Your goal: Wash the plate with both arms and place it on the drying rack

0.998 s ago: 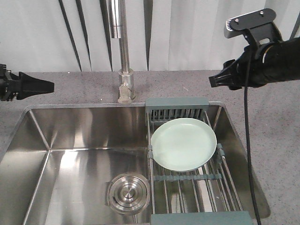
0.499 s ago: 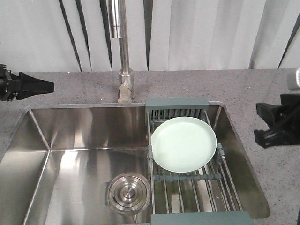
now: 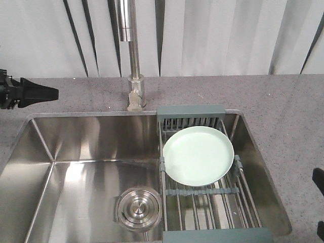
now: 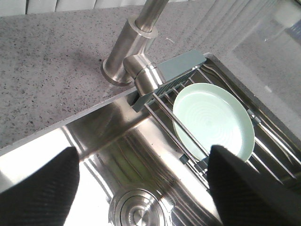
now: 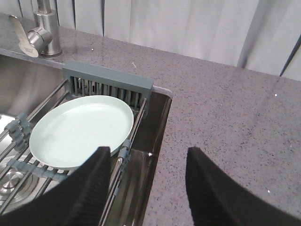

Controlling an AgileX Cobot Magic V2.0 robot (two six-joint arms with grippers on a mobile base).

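Observation:
The pale mint-green plate (image 3: 198, 155) lies flat on the drying rack (image 3: 202, 196), which spans the right side of the sink. Nothing touches it. My left gripper (image 3: 50, 92) hovers over the counter at the far left, pointing right. In the left wrist view the left gripper (image 4: 143, 150) is open and empty above the sink, with the plate (image 4: 221, 117) ahead on the right. My right gripper (image 5: 148, 150) is open and empty over the sink's right rim, just right of the plate (image 5: 80, 127) and the rack (image 5: 108, 77). Only a black bit of the right arm (image 3: 319, 179) shows in the front view.
A tall steel faucet (image 3: 134, 76) stands behind the sink (image 3: 76, 136), left of the rack. A round steel drain (image 3: 137, 207) sits in the basin floor. Speckled grey counter (image 3: 283, 101) surrounds the sink; white curtains hang behind.
My right arm has moved from the upper right to the lower right edge of the front view, almost out of it. The left arm and the plate have not moved.

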